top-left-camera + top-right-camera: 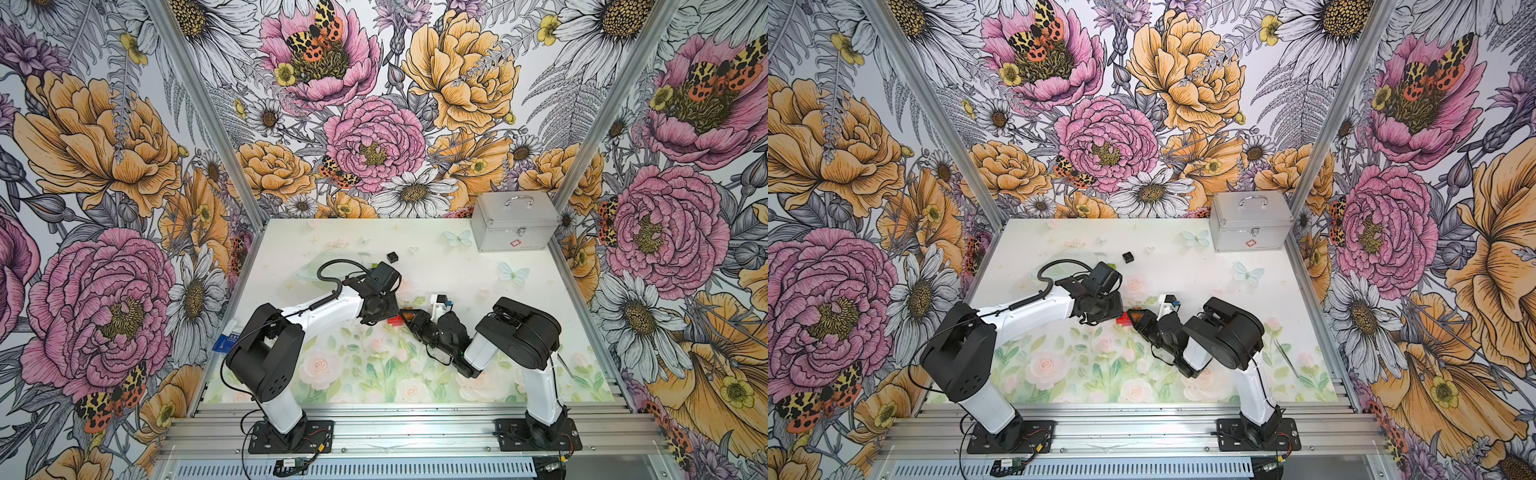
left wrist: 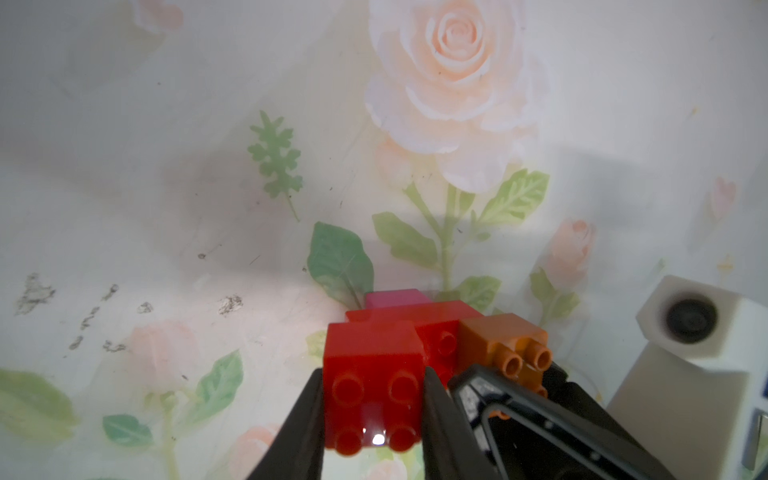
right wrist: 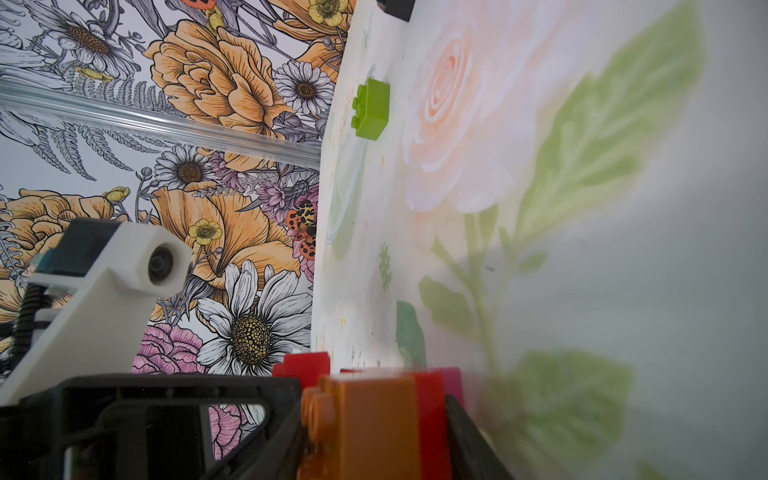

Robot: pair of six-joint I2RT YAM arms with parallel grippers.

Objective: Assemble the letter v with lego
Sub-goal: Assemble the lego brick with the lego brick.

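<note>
Sq red brick (image 2: 374, 374) pinched in L fingers (image 2: 301, 432); R fingers (image 3: 469, 449) part open around orange-brown brick (image 3: 365, 424).

Bright, even light; both top views bow at edges. Soft shadows on table (image 2: 199, 195). Glare spot on square red brick (image 2: 374, 365). Right wrist: orange-brown brick (image 3: 365, 419) and nearby table blurred.

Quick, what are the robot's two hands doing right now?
Left gripper: closed, holding the square red brick.
Right gripper: part open, around the orange-brown brick.
</note>
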